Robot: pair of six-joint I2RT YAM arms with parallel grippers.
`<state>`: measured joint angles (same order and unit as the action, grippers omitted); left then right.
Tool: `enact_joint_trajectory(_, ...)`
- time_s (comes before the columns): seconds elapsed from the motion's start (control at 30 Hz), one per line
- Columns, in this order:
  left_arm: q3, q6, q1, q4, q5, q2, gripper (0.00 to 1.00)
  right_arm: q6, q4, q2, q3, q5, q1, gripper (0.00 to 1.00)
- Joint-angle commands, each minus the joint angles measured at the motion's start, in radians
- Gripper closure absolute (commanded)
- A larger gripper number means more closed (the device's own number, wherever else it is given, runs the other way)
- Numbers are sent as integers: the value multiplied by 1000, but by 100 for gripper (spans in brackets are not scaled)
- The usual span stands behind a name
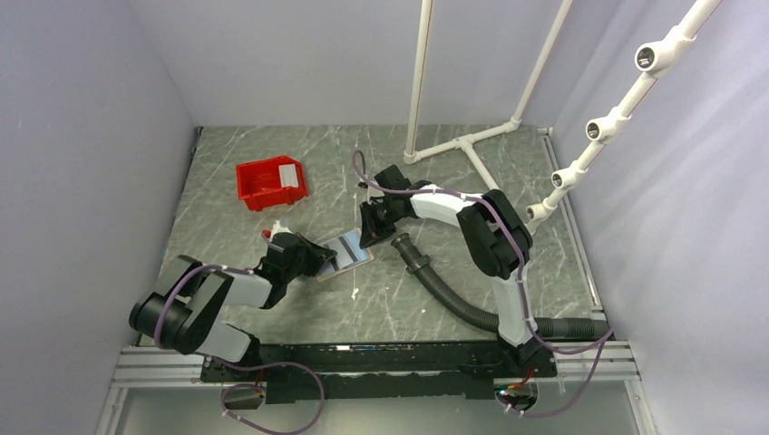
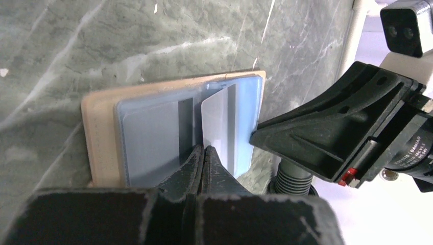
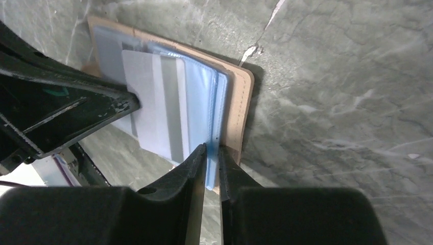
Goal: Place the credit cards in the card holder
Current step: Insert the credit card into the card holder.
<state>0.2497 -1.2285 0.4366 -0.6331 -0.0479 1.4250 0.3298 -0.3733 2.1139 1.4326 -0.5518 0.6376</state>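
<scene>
Card holder (image 2: 97, 143) lies open and flat on the bench (image 2: 76, 46), right btwn the two tool tips. It has a tan, leather-like cover w/ rounded corners, and pale blue see-through plastic sleeves (image 3: 199, 97) stacked inside, glossy and a bit buckled. Left tool (image 2: 204, 150) has its fingers pressed together, pinching the near edge of the whitish-grey card (image 2: 214, 120). Card is thin, stiff, rectangular and matte, w/ a grey stripe along its length, and sits over the sleeves just ahead of that tool. Can't tell if its far edge is inside a pocket. Right tool (image 3: 212, 153) points in from the opposite side, fingers only a sliver apart astride the free edge of a sleeve leaf; can't tell if they actually clamp it. Bench is a smooth grey-green marble-look sheet w/ white veins. Room is tight: the black wedge-shaped fingers of both tools nearly meet over the holder. Bare bench shows beyond and to either side. Red bin (image 1: 263, 186), moulded plastic w/ a white label, sits well apart, ahead-left of the left tool. Black ribbed hose (image 1: 444, 290) ends just beside the right tool and curves away behind it. White pipe frame (image 1: 419, 82) stands further beyond. Bin label and small print on the right tool's motor are too small to read.
</scene>
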Motion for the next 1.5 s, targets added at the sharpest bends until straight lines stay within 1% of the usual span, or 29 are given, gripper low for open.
enact_joint_trajectory(0.0, 34, -9, 9, -80, 9, 75, 100, 17, 28, 37, 13, -63, 22, 87)
enact_joint_trajectory(0.1, 63, 3, 31, -136, 24, 136, 100, 35, 58, 32, -1, -92, 28, 89)
enact_joint_trajectory(0.23, 114, 33, 55, -110, 32, 179, 100, 32, 52, 28, 10, -99, 31, 89)
enact_joint_trajectory(0.27, 123, 51, 56, -94, 28, 178, 100, 28, 51, 25, 11, -95, 31, 90)
enact_joint_trajectory(0.33, 134, 63, 56, -5, 32, 149, 100, 16, 42, 24, 15, -82, 30, 90)
enact_joint_trajectory(0.43, 116, 87, 51, 90, 33, 65, 100, 0, 20, 18, 22, -54, 22, 90)
enact_joint_trajectory(0.5, 107, 108, 35, 157, -6, 12, 100, 2, 25, 9, 17, -51, 10, 89)
enact_joint_trajectory(0.6, 97, 135, -10, 185, -130, -16, 100, 13, 41, 4, 16, -58, -9, 83)
enact_joint_trajectory(0.73, 102, 155, -80, 112, -304, 50, 100, 14, 35, 32, 53, -67, -14, 78)
enact_joint_trajectory(0.87, 128, 145, -112, 12, -410, 155, 100, 22, 43, 57, 82, -88, -13, 73)
enact_joint_trajectory(0.97, 138, 141, -116, -39, -444, 207, 100, 14, 27, 73, 103, -87, -15, 72)
enact_joint_trajectory(1.03, 150, 151, -117, -41, -459, 224, 100, 10, 23, 82, 110, -89, -15, 74)
enact_joint_trajectory(1.13, 168, 170, -131, -20, -484, 237, 100, -3, 26, 94, 114, -112, -13, 79)
enact_joint_trajectory(1.2, 182, 181, -148, 4, -505, 241, 100, -19, 25, 101, 118, -130, -14, 80)
enact_joint_trajectory(1.3, 188, 197, -172, 33, -513, 226, 100, -42, 16, 106, 129, -149, -13, 81)
enact_joint_trajectory(1.47, 236, 252, -181, 138, -492, 194, 100, -58, 6, 95, 134, -149, -14, 80)
